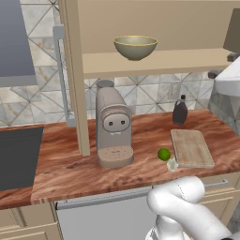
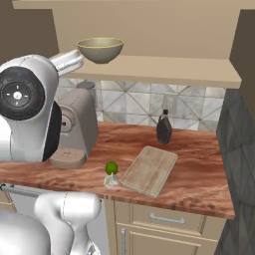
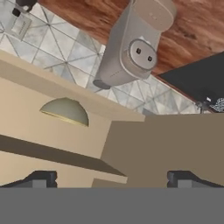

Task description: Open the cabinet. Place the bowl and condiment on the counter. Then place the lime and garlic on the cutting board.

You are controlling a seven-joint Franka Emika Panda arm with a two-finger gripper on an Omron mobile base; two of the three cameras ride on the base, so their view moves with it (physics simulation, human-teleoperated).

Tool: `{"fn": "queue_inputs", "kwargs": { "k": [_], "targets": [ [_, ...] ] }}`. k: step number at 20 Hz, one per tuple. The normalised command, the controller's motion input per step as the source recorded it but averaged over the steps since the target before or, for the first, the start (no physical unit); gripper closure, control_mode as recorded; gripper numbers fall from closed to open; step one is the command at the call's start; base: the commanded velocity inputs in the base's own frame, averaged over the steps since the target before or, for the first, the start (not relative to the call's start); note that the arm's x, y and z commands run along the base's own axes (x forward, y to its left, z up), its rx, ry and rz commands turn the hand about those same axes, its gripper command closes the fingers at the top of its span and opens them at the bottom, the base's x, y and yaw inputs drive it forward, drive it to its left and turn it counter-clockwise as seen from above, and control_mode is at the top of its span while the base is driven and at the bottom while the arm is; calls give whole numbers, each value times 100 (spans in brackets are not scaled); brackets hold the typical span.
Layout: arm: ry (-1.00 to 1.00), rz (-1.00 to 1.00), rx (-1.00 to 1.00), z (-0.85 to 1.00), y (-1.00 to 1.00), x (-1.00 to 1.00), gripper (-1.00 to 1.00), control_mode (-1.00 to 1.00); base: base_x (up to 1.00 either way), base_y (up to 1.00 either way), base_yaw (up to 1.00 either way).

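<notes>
Both base views overlook the counter (image 1: pixel 70 164); the hand view is rolled upside down.

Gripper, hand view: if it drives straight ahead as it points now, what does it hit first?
Probably the cabinet panel beside the shelf; the open gripper aims right of the bowl. Depth is unclear.

Grey-white patterned tile backsplash (image 1: pixel 150 91) behind beige upper shelf.

Coffee machine (image 1: pixel 113 127) upright (beige); dark cooktop (image 1: pixel 18 157) beside.
</notes>
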Motion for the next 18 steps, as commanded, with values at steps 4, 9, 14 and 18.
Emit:
{"fn": "queue_inputs", "kwargs": {
  "k": [4, 9, 14, 18],
  "targets": [
    [0, 0, -5, 0, 0, 16, -100, -100, 0, 0, 0],
    [0, 0, -11, 10, 5, 5, -100, -100, 0, 0, 0],
    [3, 2, -24, 1, 15, 25, -100, -100, 0, 0, 0],
    [14, 0, -32, 0, 29, 35, -100, -100, 0, 0, 0]
  ]
}}
